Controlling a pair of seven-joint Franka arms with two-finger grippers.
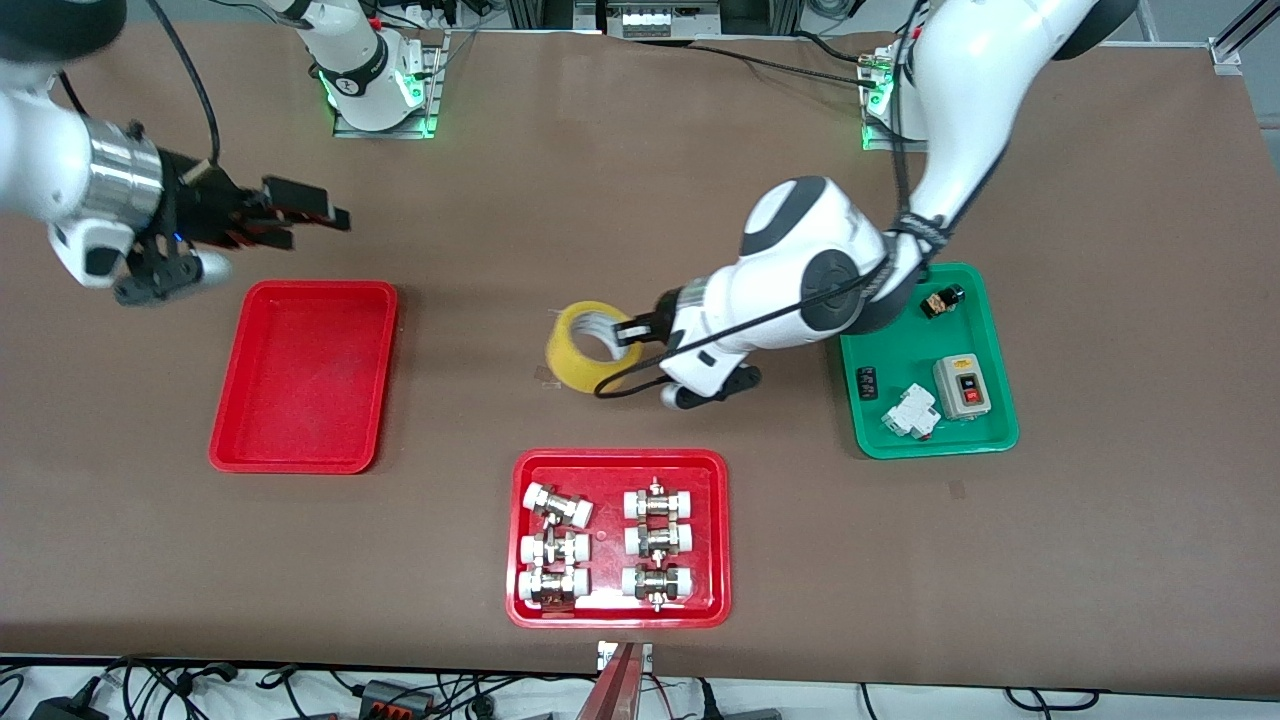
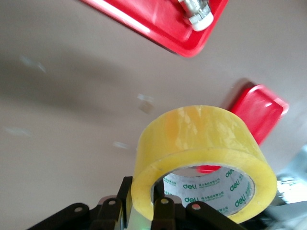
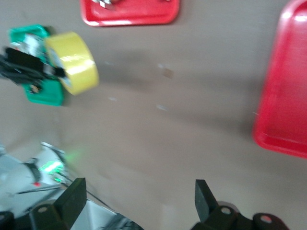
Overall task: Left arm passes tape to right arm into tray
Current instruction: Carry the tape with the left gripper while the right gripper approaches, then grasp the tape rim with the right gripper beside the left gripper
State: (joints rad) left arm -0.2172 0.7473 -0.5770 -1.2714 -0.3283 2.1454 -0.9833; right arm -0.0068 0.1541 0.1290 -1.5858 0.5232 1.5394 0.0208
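Observation:
My left gripper (image 1: 628,332) is shut on the yellow tape roll (image 1: 583,350), with one finger inside the white core and one outside on the wall. It holds the roll tilted over the middle of the table. In the left wrist view the tape (image 2: 206,139) fills the view in front of the left gripper (image 2: 144,206). My right gripper (image 1: 310,222) is open and empty, in the air by the edge of the plain red tray (image 1: 300,380) that is farther from the front camera. The right wrist view shows the right gripper (image 3: 138,196), the tape (image 3: 76,62) and the tray (image 3: 283,96).
A red tray of white-and-metal fittings (image 1: 620,460) lies nearer the front camera than the tape. A green tray (image 1: 900,340) with switch parts lies under the left arm, toward that arm's end of the table.

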